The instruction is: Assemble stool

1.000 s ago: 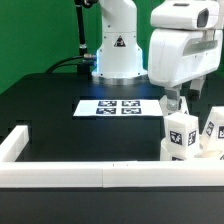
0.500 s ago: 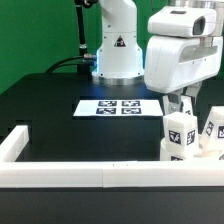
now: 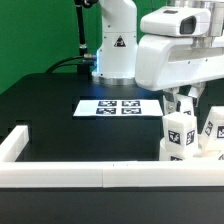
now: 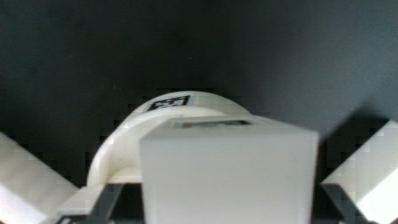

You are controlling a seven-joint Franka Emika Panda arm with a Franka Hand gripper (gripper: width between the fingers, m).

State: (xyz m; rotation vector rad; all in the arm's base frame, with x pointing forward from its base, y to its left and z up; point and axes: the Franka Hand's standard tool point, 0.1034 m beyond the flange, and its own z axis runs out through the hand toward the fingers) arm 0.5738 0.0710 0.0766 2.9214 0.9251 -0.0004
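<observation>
A white blocky stool leg with black-and-white tags stands upright at the exterior view's right, just inside the border rail. My gripper is shut on another white leg behind it. In the wrist view the leg fills the space between my gripper fingers, and a dark finger presses each side. Beyond the leg lies the round white seat with a tag on its rim. A second tagged leg stands further toward the exterior view's right.
The long white border rail runs along the front and turns up at the exterior view's left. The marker board lies flat on the black table before the arm's base. White parts flank the held leg.
The fingers have closed from wide open onto the leg. The gripper housing has turned slightly in place. The leg still stands in the same place.
</observation>
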